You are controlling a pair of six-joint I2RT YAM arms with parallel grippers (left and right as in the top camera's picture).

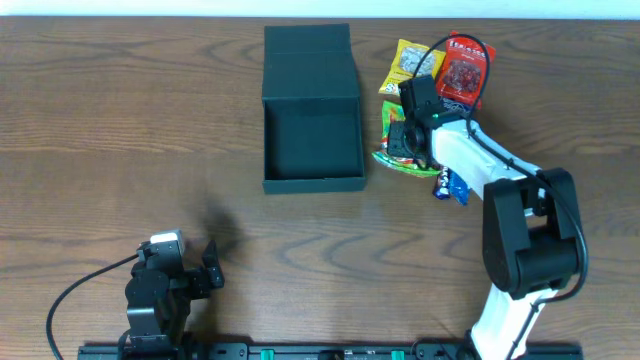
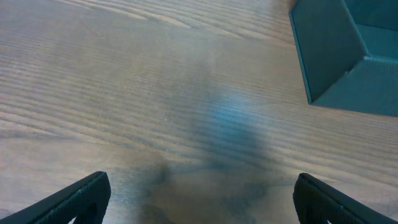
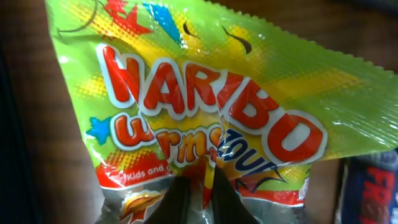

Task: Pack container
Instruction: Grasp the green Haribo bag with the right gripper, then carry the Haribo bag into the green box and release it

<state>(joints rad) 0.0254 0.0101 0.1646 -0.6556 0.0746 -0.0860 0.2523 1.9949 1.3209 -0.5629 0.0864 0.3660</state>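
The dark teal container [image 1: 312, 180] sits open at the table's upper middle, its flap lid [image 1: 308, 62] lying flat behind it; a corner of it shows in the left wrist view [image 2: 339, 56]. My right gripper [image 1: 405, 135] is to the right of the box, shut on a fold of the green Haribo packet [image 3: 205, 99], which also shows in the overhead view [image 1: 388, 155]. My left gripper [image 2: 199, 199] is open and empty over bare wood near the front left [image 1: 205, 270].
A yellow snack packet [image 1: 412, 62] and a red snack packet [image 1: 466, 70] lie right of the lid. A blue packet [image 1: 450, 186] lies under my right arm; its edge shows in the right wrist view [image 3: 373, 186]. The arms' bases stand along the front edge.
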